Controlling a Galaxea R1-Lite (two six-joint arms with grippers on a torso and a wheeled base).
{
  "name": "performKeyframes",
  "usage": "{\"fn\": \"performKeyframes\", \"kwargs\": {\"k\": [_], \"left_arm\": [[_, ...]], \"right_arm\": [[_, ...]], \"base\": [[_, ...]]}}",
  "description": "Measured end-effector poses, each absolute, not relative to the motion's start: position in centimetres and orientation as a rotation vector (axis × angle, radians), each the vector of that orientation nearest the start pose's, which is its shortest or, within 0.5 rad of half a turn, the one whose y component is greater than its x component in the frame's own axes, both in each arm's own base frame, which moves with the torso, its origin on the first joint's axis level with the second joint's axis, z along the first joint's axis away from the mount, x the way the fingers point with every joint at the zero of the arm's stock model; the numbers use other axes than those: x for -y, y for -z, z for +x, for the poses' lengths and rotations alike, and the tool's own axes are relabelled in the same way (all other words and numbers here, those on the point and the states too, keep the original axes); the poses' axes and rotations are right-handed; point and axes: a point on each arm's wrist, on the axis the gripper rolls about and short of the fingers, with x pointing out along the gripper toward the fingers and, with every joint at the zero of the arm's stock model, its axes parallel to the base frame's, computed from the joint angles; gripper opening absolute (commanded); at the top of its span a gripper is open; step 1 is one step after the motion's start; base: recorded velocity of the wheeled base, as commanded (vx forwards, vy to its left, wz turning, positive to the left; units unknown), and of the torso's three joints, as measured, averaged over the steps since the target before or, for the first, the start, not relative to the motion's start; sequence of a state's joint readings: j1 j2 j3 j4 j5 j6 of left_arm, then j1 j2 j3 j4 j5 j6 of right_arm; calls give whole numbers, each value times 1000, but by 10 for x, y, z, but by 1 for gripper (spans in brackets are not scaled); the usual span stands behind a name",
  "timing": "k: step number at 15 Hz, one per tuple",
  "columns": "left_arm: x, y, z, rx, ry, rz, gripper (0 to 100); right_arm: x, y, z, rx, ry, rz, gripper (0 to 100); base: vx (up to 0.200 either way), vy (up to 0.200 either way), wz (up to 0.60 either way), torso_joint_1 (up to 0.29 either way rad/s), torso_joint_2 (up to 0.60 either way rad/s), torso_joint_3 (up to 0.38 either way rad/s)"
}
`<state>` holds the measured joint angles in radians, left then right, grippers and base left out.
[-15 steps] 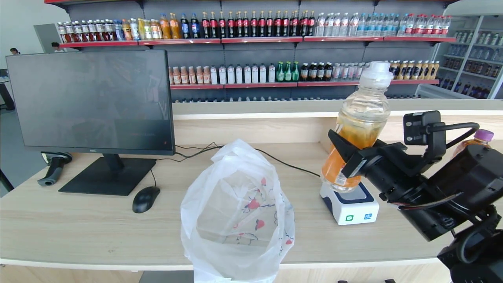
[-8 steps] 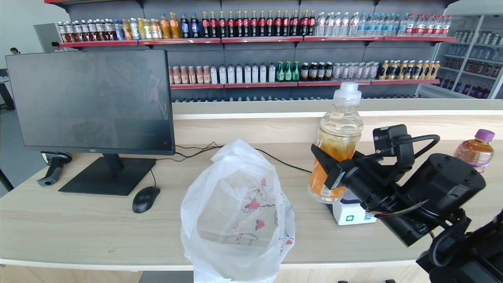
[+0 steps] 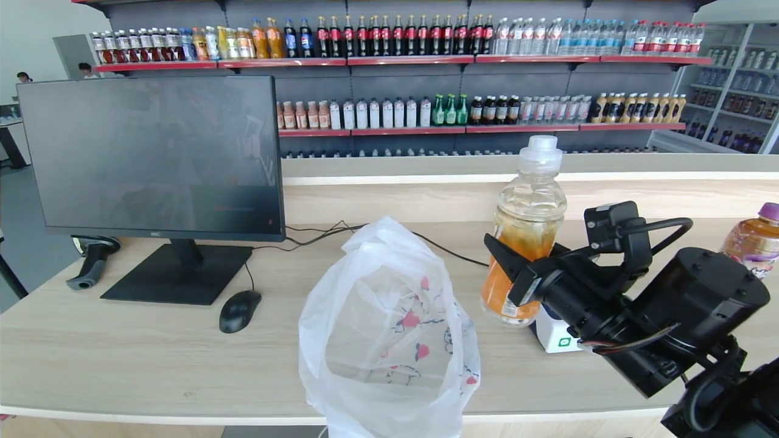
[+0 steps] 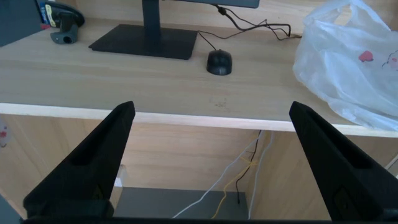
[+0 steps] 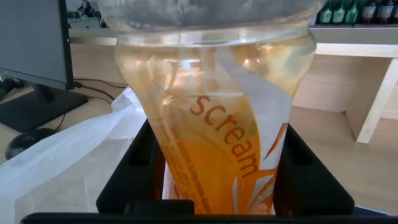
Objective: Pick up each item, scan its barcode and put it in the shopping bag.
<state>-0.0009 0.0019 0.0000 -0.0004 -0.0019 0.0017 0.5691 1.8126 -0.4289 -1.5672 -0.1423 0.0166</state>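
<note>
Your right tool (image 3: 505,271) clamps the lower half of the orange drink bottle (image 3: 528,207), holding it nearly upright over the worktop (image 3: 122,359). The white scanner (image 3: 557,336) sits just beside the tool, and the open shopping bag (image 3: 389,328) stands near, to its left. Your left tool (image 4: 211,107) hangs with fingers spread wide, out in front of the worktop's edge.
</note>
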Motion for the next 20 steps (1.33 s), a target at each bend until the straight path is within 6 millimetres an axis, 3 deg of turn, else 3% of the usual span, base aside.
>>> {"fn": "performKeyframes", "kwargs": {"k": [6, 12, 14, 20], "left_arm": [[0, -76, -23, -1, 4, 4, 100], [0, -76, -23, -2, 4, 6, 100], [0, -76, -23, -2, 4, 6, 100], [0, -76, -23, -2, 5, 5, 100]], "right_arm": [[-145, -153, 235, 169, -421, 83, 0], [-150, -155, 230, 174, -444, 86, 0], [-154, -155, 224, 177, -471, 90, 0], [-165, -139, 227, 115, -498, 78, 0]], "base": [[0, 33, 0, -1, 1, 1], [0, 0, 600, 3, 2, 5], [0, 0, 0, 0, 0, 0], [0, 0, 0, 0, 0, 0]]}}
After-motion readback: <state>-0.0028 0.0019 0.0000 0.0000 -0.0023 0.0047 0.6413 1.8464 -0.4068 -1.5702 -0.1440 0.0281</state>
